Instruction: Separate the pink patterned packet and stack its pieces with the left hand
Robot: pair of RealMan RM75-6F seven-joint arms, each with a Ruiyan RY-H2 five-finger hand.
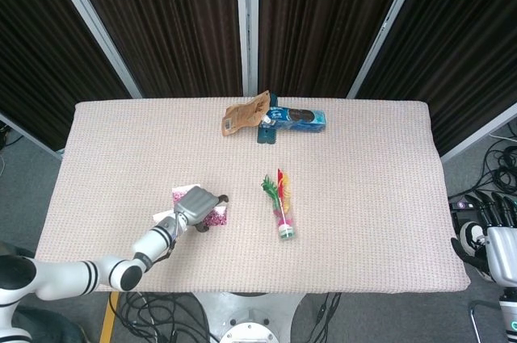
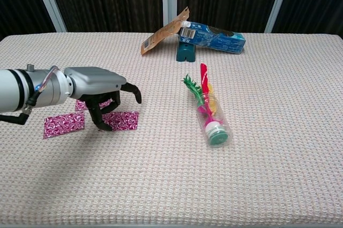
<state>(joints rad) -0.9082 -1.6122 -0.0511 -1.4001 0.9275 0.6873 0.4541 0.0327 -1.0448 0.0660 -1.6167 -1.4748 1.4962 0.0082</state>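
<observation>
The pink patterned packet lies in three pieces on the table's left front. The left piece (image 2: pixel 64 124) (image 1: pixel 164 218) lies flat and uncovered. The back piece (image 2: pixel 81 104) (image 1: pixel 184 193) is partly hidden by my left hand (image 2: pixel 102 91) (image 1: pixel 198 206). That hand hovers palm down over the right piece (image 2: pixel 124 120) (image 1: pixel 216 215), fingers spread and curled downward, with a fingertip (image 2: pixel 103 126) touching the piece's left edge. It holds nothing. My right hand (image 1: pixel 485 234) stays off the table's right edge, its fingers apart and empty.
A clear tube with coloured feathers (image 2: pixel 211 116) (image 1: pixel 283 212) lies at the centre. At the back a blue packet (image 2: pixel 214 29) (image 1: pixel 295 118) and a brown packet (image 2: pixel 161 37) (image 1: pixel 242 115) lean on a green stand (image 2: pixel 185 52).
</observation>
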